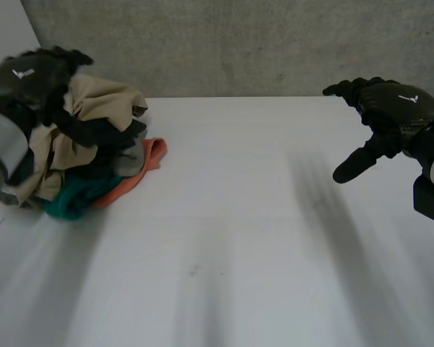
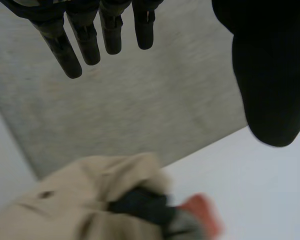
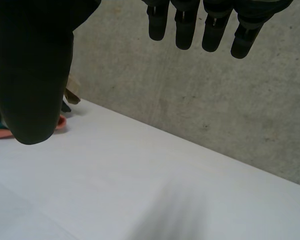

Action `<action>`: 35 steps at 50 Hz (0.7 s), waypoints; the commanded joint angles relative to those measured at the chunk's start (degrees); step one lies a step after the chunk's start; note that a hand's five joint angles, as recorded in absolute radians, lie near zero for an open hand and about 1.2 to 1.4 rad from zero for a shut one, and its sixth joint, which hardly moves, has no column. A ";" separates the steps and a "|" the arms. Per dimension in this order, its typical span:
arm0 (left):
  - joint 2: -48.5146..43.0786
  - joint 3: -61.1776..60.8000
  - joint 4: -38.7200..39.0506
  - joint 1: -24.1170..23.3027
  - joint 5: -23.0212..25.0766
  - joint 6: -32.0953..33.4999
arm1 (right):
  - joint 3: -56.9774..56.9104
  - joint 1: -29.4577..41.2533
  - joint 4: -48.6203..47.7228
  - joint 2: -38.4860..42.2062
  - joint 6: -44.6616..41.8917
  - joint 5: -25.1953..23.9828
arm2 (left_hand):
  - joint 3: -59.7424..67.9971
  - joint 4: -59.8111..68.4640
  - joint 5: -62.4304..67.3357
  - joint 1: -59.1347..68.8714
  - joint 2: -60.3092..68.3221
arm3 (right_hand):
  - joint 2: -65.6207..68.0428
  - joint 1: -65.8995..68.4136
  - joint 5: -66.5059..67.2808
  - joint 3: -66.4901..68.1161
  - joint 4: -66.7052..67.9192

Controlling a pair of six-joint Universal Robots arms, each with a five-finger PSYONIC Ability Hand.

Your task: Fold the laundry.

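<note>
- The laundry pile (image 1: pixel 87 144) sits unfolded at the far left corner of the white counter (image 1: pixel 239 217), close to the grey concrete wall (image 1: pixel 260 43).
- In the heap, a beige cloth (image 1: pixel 101 97) lies crumpled on top. A dark cloth (image 1: pixel 105 134) is bunched under it, and a small grey cloth (image 1: pixel 130 163) lies below that.
- A teal cloth (image 1: pixel 72 199) is at the near bottom edge, and an orange cloth (image 1: pixel 141 173) sticks out from the bottom towards the middle of the counter.
- The left hand (image 1: pixel 36 72) hangs over the far left side of the pile. I cannot tell from the head view whether it touches the cloth.
- In the left wrist view the left hand's fingers (image 2: pixel 65 50) are straight and spread wide from the thumb, holding nothing. The beige cloth (image 2: pixel 90 200) and a bit of the orange cloth (image 2: pixel 202 212) lie below them.
- The right hand (image 1: pixel 394 108) is raised over the far right side of the counter, well apart from the pile.
- In the right wrist view the right hand's fingers (image 3: pixel 185 30) are straight and wide of the thumb, also holding nothing. An edge of the orange cloth (image 3: pixel 0 133) shows beside the thumb.
</note>
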 commanded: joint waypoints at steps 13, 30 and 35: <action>-48.21 39.45 2.97 14.06 2.86 24.62 | 0.21 1.25 -0.08 3.96 -2.16 0.13 | 4.95 5.19 3.81 5.11 4.83 | -1.67 -1.94 -2.71 -1.46 -1.56; -15.21 22.61 11.67 5.21 -1.28 9.87 | -1.02 -0.59 0.27 3.96 -3.48 -0.05 | 68.41 68.65 67.27 68.57 68.29 | -1.67 -1.94 -2.71 -1.46 -1.56; -6.75 13.37 10.44 -2.45 -0.30 4.59 | -1.28 -1.30 0.62 3.43 -3.39 -0.05 | 68.41 68.65 67.27 68.57 68.29 | -1.67 -1.94 -2.71 -1.46 -1.56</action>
